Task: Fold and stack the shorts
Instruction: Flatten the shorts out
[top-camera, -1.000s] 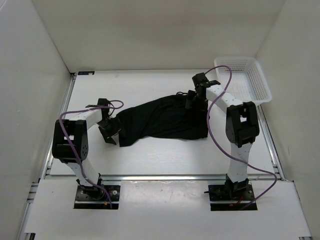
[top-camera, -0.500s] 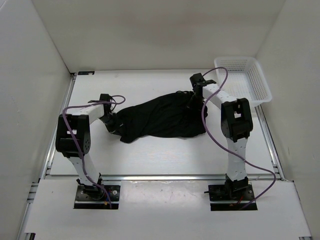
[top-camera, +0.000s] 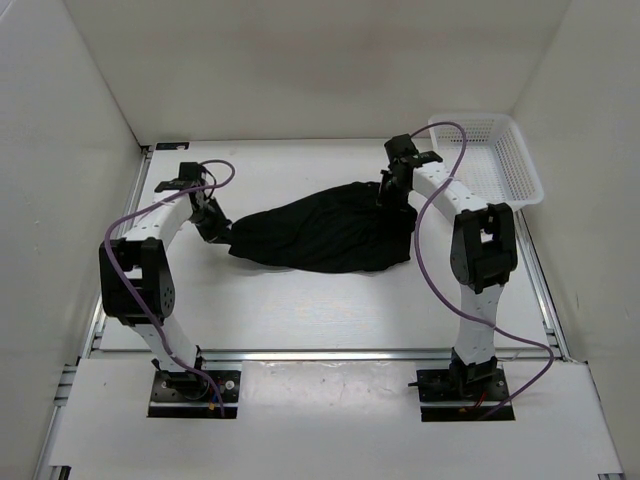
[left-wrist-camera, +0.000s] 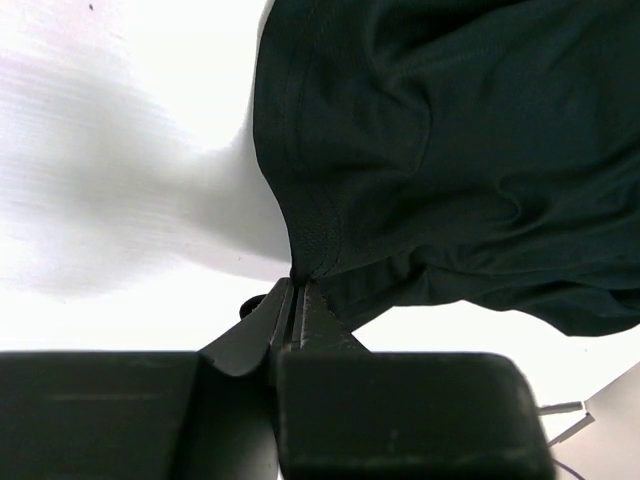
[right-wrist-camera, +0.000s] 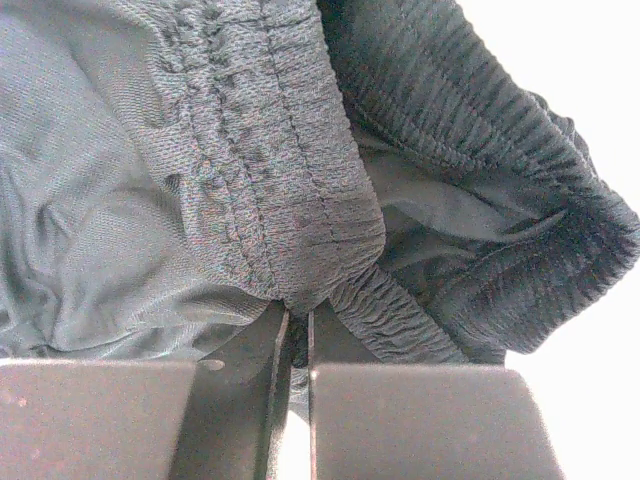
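Left end effector (left-wrist-camera: 297, 287) tips under shorts (left-wrist-camera: 450, 150)

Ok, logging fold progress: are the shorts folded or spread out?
Spread, not folded: the shorts lie stretched and wrinkled between the left gripper, pinching a hem, and the right gripper, pinching the waistband.

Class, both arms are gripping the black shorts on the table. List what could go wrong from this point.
1. The left gripper pinches only a thin edge of the hem at its fingertips; a pull might slip it free.
2. The right gripper grips the gathered waistband, possibly several layers, so the fold could come out uneven.
3. The shorts lie crumpled between the arms, so wrinkles may get folded in.
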